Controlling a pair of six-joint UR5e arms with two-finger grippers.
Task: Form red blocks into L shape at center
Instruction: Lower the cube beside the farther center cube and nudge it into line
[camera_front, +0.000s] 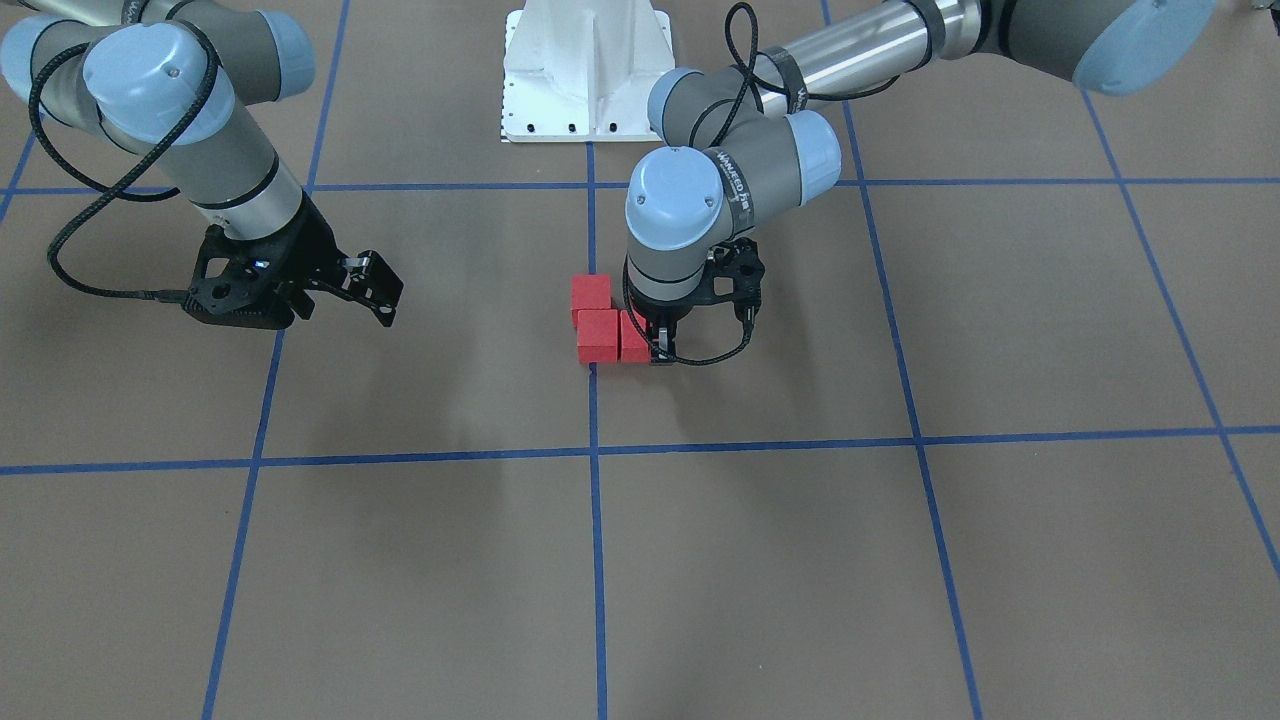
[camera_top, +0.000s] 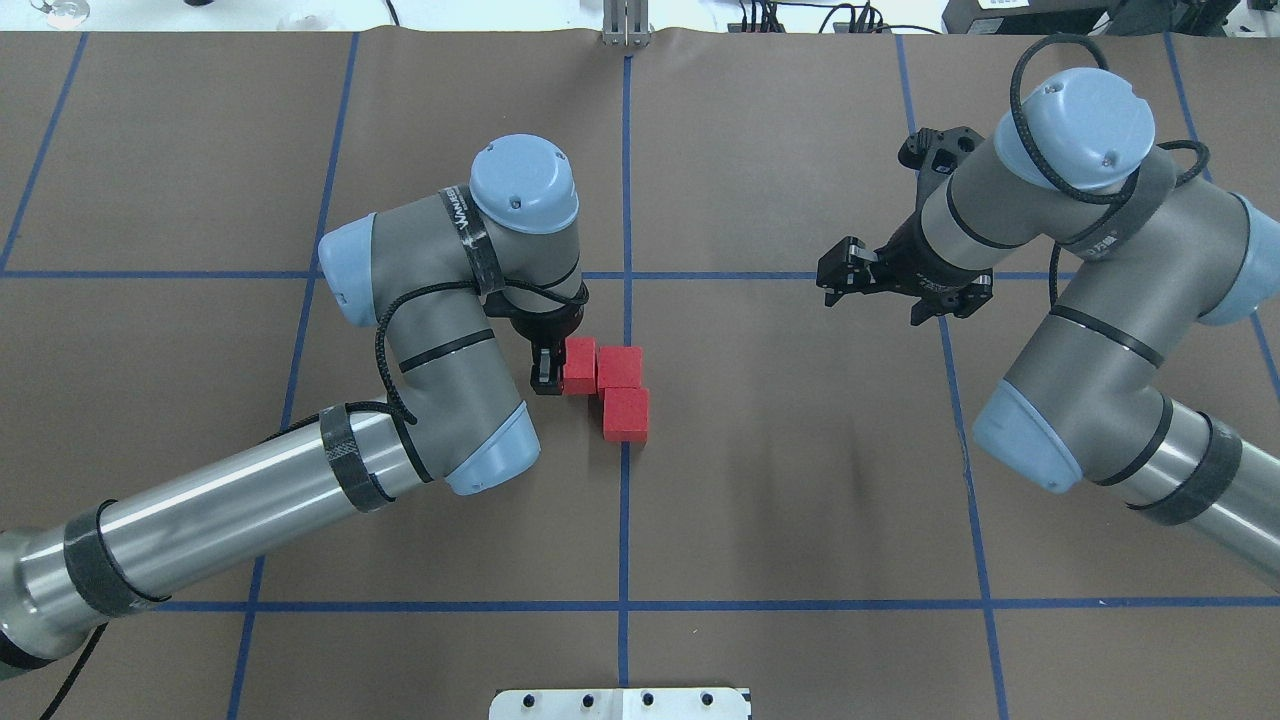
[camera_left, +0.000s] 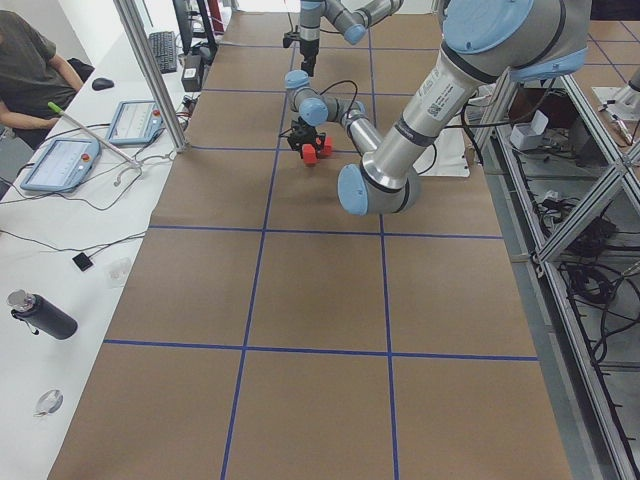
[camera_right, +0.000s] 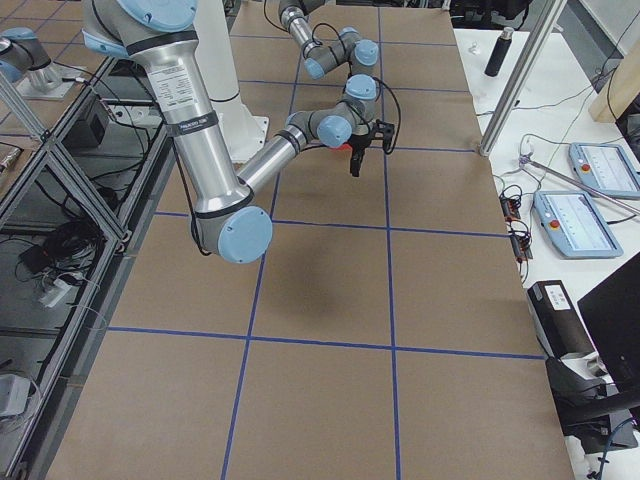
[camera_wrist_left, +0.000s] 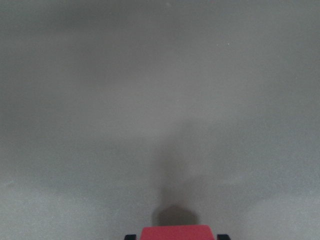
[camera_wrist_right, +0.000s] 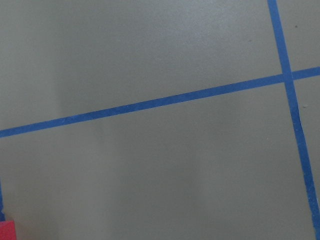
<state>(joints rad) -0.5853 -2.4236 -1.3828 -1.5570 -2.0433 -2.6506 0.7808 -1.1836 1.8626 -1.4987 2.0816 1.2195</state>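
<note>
Three blocks (camera_top: 620, 367) lie touching at the center (camera_top: 690, 400), on the middle tape line (camera_top: 625, 500). They already form an L: two in a row, and one beside the corner block. The left claw (camera_top: 548, 370) is closed on the end block (camera_top: 578, 365), which rests on the surface. The right claw (camera_top: 838, 275) hangs open and empty, well apart. Judged outstanding: release and withdrawal only.

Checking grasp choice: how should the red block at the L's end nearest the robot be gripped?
Come straight down on the near block and pinch its left and right faces: both stand free, while its far face abuts the corner block. The left gripper grips the third block.
</note>
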